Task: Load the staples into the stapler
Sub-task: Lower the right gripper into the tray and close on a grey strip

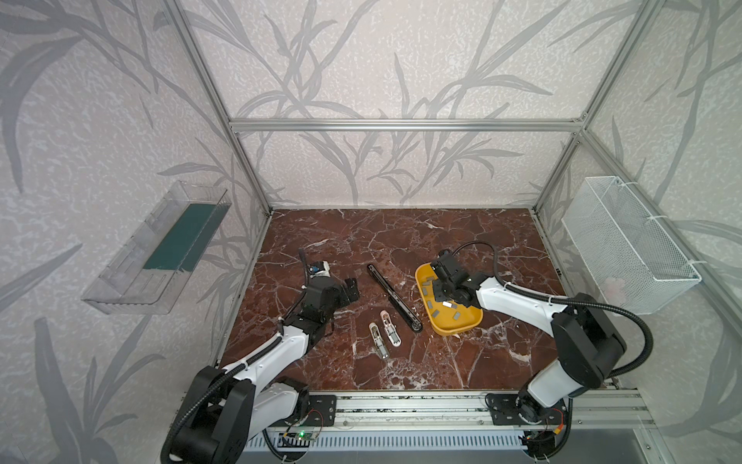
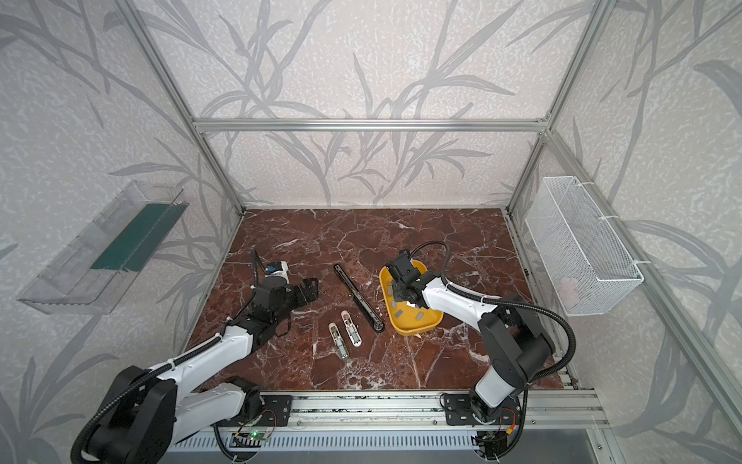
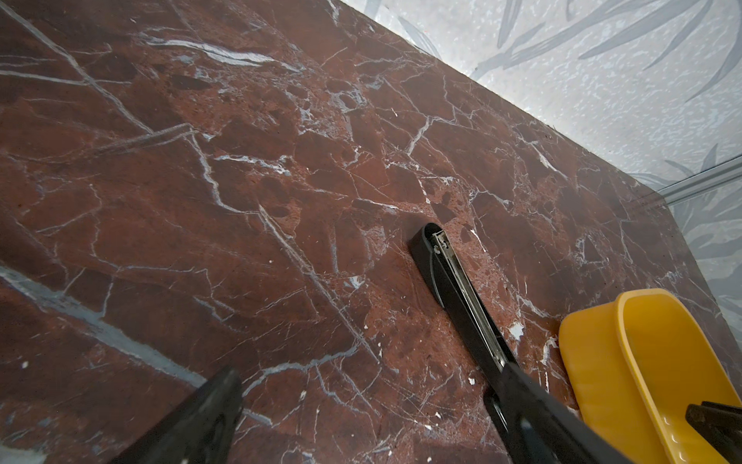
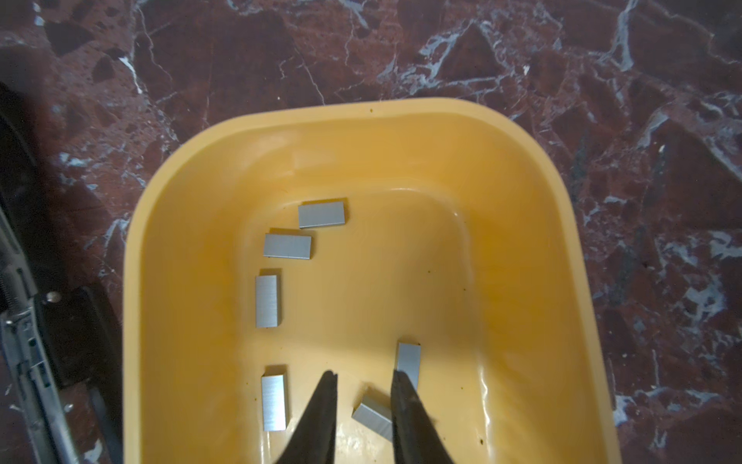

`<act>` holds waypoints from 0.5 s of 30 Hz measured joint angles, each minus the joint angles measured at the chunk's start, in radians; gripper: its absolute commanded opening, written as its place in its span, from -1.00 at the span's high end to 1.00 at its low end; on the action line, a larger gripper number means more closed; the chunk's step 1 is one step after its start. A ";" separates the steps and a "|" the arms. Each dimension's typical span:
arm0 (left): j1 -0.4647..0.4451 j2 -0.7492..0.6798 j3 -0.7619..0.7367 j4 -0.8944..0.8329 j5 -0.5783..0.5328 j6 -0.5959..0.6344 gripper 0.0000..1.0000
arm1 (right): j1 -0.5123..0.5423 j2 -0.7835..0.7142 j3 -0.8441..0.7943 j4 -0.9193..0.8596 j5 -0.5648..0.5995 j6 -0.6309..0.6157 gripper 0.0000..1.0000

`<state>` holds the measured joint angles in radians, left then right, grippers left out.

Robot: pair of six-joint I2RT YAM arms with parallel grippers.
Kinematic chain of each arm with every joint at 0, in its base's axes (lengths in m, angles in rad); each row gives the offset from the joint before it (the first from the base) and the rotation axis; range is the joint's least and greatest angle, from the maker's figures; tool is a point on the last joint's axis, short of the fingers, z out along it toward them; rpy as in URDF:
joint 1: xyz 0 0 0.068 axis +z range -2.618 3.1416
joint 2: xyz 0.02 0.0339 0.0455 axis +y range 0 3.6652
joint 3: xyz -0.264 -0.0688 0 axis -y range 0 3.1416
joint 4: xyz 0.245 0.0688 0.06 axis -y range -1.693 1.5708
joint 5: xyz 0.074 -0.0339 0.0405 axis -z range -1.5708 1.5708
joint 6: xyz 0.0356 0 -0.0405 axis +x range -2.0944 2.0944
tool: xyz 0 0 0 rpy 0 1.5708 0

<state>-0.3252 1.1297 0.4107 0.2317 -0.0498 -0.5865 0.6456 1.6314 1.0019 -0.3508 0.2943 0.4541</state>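
Grey staples (image 4: pixel 267 301) lie flat, scattered in a yellow tray (image 4: pixel 361 110), their long axes pointing every way. The right gripper (image 4: pixel 363 375) hovers above one slanted strip, jaws narrowly apart. The black stapler (image 1: pixel 395 298) lies diagonally beside the tray. The left gripper (image 1: pixel 352 289) gapes wide.

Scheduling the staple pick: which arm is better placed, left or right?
Right. The right hand is over the yellow tray, with staple strips below its fingers. The left hand is open over bare table, outside the tray.
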 measured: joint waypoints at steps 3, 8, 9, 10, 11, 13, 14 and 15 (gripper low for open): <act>0.000 0.000 0.000 0.000 0.000 0.000 -0.99 | -0.019 0.032 0.022 -0.022 -0.021 0.021 0.50; 0.000 0.008 0.001 0.000 0.000 0.000 -0.99 | -0.044 0.071 0.050 -0.075 -0.040 0.048 0.49; 0.000 0.013 0.002 -0.001 0.000 0.000 -0.99 | -0.045 0.079 0.056 -0.082 -0.041 0.052 0.49; 0.000 0.018 0.005 -0.003 0.000 0.000 -0.99 | -0.046 0.091 0.064 -0.092 -0.040 0.055 0.48; 0.000 0.024 0.010 -0.005 0.002 0.000 -0.99 | -0.046 0.103 0.072 -0.100 -0.040 0.059 0.48; 0.000 0.031 0.019 -0.007 0.003 0.000 -0.99 | -0.048 0.125 0.086 -0.124 -0.041 0.066 0.48; 0.000 0.032 0.022 -0.008 0.004 0.000 -0.99 | -0.048 0.137 0.095 -0.135 -0.041 0.069 0.47; 0.000 0.033 0.024 -0.009 0.005 0.000 -0.99 | -0.048 0.148 0.102 -0.146 -0.041 0.072 0.48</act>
<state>-0.3252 1.1629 0.4351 0.2226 -0.0444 -0.5865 0.5976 1.7794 1.1042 -0.4973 0.2531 0.5266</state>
